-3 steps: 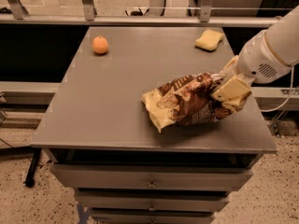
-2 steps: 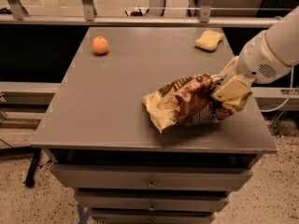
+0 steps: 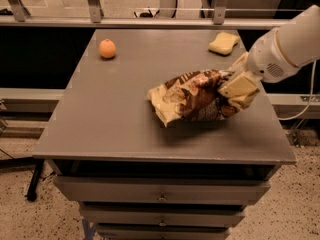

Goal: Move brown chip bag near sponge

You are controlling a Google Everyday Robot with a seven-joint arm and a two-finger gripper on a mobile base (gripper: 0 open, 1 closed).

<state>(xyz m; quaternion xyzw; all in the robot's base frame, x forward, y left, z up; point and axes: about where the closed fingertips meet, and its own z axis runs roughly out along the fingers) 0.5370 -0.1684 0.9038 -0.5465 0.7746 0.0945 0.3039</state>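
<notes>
In the camera view the gripper [image 3: 235, 88] sits over the right side of the grey surface [image 3: 110, 114]. Its fingers [image 3: 242, 84] are clamped on the right end of the crumpled brown chip bag [image 3: 192, 96], which looks just lifted, with a shadow beneath it. The sponge [image 3: 223, 43] waits near the far right corner, apart from the bag, and the orange [image 3: 107, 48] is well off to the left. The smart play looks like a firm hold and a short carry back, setting down beside the sponge without knocking it off.
</notes>
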